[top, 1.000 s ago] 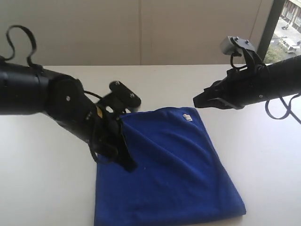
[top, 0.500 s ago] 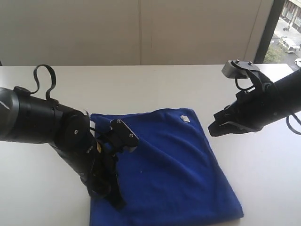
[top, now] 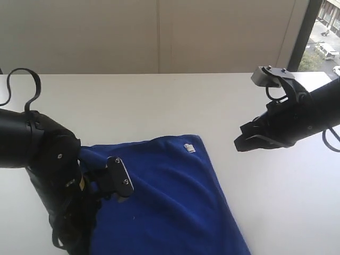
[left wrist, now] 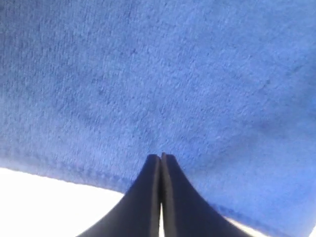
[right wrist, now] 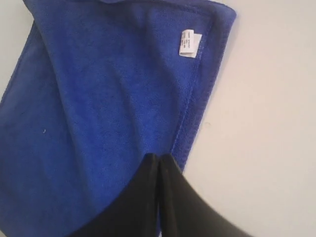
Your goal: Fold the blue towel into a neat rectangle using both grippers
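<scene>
The blue towel [top: 175, 196] lies spread on the white table [top: 159, 101]. It is askew, with a long soft crease running across it. The left claw [left wrist: 161, 157] has its fingers pressed together right at the towel's stitched hem. The cloth fills everything beyond the tips, but whether a pinch of it sits between them cannot be told.

The right claw [right wrist: 159, 157] is also drawn together and holds nothing. It hangs above the table, clear of the cloth, with the towel's other hemmed edge just ahead of its tips and the white tag [right wrist: 187, 42] further along that edge.

The main risk, as I judge it, is a lopsided fold. Only the left claw is at the cloth, so any pull from there would skew the towel further and deepen the crease. If that claw has only a sliver of hem, or none, the cloth could slip free partway through a lift. The right claw must also part before it can take a corner; pushed down as it is, it would only bunch the edge.
</scene>
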Robot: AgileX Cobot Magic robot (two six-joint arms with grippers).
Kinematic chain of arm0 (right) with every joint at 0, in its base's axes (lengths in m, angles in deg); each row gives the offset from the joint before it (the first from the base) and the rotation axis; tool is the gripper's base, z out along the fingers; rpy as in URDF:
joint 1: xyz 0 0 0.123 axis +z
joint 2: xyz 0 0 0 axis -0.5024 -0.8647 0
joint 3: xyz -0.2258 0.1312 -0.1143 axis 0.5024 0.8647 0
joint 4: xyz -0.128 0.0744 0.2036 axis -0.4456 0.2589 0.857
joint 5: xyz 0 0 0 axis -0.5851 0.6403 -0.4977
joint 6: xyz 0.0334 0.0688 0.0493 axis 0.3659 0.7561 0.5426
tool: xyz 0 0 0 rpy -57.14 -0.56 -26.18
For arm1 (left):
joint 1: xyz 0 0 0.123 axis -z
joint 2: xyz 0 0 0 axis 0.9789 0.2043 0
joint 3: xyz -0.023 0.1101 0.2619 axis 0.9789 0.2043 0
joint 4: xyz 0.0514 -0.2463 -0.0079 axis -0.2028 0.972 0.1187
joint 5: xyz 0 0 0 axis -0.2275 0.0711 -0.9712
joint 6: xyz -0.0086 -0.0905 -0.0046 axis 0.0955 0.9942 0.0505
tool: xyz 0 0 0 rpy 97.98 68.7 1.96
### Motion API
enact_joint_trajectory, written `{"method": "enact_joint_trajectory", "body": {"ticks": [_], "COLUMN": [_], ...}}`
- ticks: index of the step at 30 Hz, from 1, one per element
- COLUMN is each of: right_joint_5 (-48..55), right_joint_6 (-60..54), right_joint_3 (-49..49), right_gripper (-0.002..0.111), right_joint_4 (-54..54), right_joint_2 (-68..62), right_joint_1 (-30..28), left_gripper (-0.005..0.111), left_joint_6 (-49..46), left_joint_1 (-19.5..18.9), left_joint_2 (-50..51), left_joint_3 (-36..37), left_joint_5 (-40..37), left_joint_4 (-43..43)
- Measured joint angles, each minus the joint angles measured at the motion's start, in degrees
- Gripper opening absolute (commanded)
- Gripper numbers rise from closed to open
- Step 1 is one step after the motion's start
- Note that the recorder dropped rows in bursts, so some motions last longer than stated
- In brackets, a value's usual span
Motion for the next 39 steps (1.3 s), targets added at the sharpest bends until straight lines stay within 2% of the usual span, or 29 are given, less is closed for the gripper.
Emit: {"method": "enact_joint_trajectory", "body": {"ticks": [5, 10, 14, 19, 21, 27, 39], "right_joint_5": [-0.11, 0.99, 1.1, 2.33, 4.17, 7.94, 4.56], "right_joint_6": [-1.8, -5.07, -4.33, -1.19, -1.66, -3.66, 0.06], "right_joint_3": [0.0, -1.67, -9.02, -23.44, -28.86, -37.61, -39.24], "right_gripper": [0.0, 0.0, 0.0, 0.001, 0.006, 0.037, 0.038], "right_joint_4": [2.92, 8.19, 7.29, 0.83, -1.29, -5.43, -9.2], "right_joint_2": [0.0, -1.09, -5.51, -15.98, -20.63, -30.06, -36.18], "right_joint_1": [0.0, 0.77, 2.86, 5.11, 5.78, 8.09, 10.26], "left_gripper": [0.0, 0.0, 0.0, 0.0, 0.0, 0.0, 0.0], "left_joint_6": [5.84, 10.91, 14.08, 14.0, 13.6, 13.38, 13.38], "left_joint_1": [-1.38, -1.78, -1.78, -1.78, -1.78, -1.78, -1.78], "left_joint_2": [-1.06, -6.82, -10.88, -11.3, -11.3, -11.3, -8.57], "left_joint_3": [0.04, 0.04, 0.04, 2.92, 5.12, 9.05, 10.27], "left_joint_5": [0.47, 7.31, 10.2, 12.2, 14.07, 19.16, 20.96], "left_joint_4": [-6.34, -6.95, -6.07, -0.65, 1.4, 4.22, 5.49]}}
